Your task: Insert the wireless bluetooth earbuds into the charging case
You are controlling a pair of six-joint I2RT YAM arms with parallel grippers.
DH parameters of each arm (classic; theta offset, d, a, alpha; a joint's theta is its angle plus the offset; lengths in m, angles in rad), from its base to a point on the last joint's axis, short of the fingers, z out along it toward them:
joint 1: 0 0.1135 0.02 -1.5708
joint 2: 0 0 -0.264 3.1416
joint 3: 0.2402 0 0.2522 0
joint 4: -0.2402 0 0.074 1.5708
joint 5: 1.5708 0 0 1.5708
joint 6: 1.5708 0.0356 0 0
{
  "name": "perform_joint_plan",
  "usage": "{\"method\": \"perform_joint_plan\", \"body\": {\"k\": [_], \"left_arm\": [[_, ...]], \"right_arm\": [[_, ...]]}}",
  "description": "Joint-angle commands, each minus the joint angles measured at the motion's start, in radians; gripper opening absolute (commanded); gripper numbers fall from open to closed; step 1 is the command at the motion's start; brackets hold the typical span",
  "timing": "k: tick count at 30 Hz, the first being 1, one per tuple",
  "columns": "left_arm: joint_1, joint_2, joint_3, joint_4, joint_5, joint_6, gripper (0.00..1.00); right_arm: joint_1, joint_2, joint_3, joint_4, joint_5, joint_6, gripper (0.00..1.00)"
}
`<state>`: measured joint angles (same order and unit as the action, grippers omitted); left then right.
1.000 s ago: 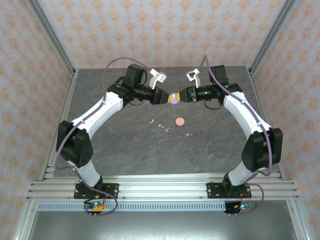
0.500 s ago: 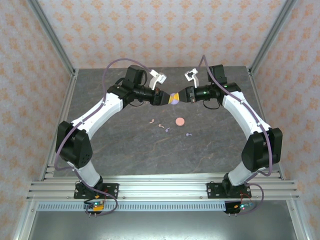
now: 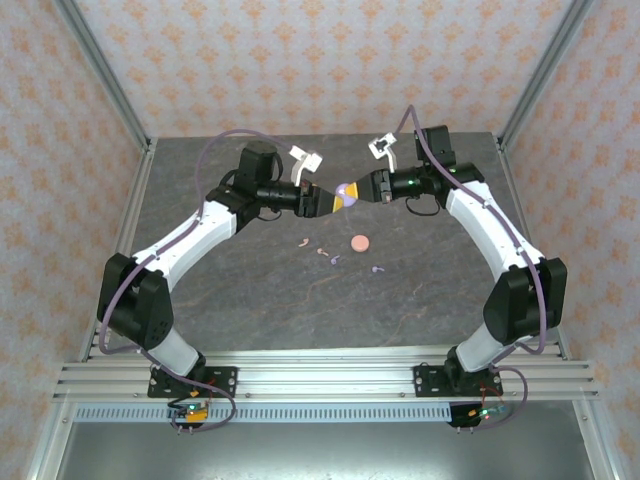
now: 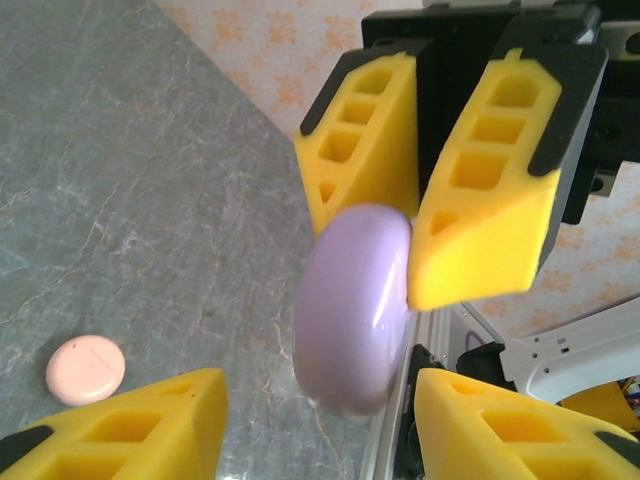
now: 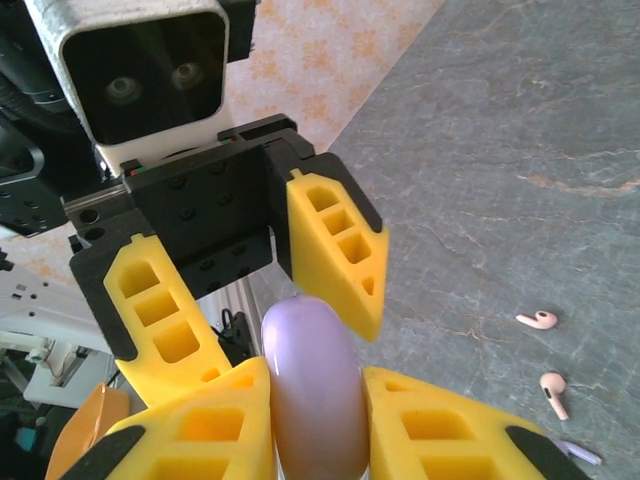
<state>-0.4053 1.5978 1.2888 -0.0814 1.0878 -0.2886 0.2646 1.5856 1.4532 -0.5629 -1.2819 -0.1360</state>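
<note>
The lilac charging case [image 4: 352, 305] is a round, glossy puck held up in the air edge-on. It looks closed, so its inside cannot be seen. The right end effector [image 5: 312, 375] is clamped on it, one yellow finger pressed to each flat face. The left end effector [image 4: 320, 400] faces it from the opposite side with its fingers [image 4: 130, 425] apart. They flank the free end of the case with a gap on both sides and grip nothing.

The pink charging case [image 3: 360, 243] lies flat on the grey bench [image 3: 250, 290], below the two end effectors and closer to the arm bases. A thin line crosses its top, and its inside is hidden too.

The four earbuds rest loose on the bench, outside both cases and well apart from either end effector. Two pale pink earbuds [image 3: 302, 241] [image 3: 321, 251] and one lilac earbud [image 3: 334, 260] form a short diagonal row left of the pink case. A second lilac earbud [image 3: 378, 269] lies just beyond the case, toward the right arm's base.
</note>
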Motion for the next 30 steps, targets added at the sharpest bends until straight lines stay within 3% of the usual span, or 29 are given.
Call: {"method": "perform_joint_plan", "body": {"k": [1, 16, 18, 24, 30], "left_arm": [[-0.003, -0.017, -0.007, 0.103, 0.047, -0.044, 0.53], [-0.027, -0.003, 0.011, 0.063, 0.063, -0.007, 0.50], [-0.030, -0.003, 0.011, 0.063, 0.064, -0.007, 0.46], [-0.030, -0.009, 0.014, 0.047, 0.041, 0.000, 0.19], [-0.013, -0.011, 0.011, 0.035, 0.012, -0.008, 0.18]], "right_arm": [[0.017, -0.033, 0.038, -0.034, -0.053, -0.047, 0.24], [0.023, -0.032, 0.050, -0.028, -0.041, -0.032, 0.24], [0.024, -0.032, 0.050, -0.020, -0.042, -0.023, 0.24], [0.024, -0.041, 0.042, -0.018, 0.010, -0.016, 0.29], [0.008, -0.074, 0.006, 0.006, 0.047, -0.002, 0.36]]}}
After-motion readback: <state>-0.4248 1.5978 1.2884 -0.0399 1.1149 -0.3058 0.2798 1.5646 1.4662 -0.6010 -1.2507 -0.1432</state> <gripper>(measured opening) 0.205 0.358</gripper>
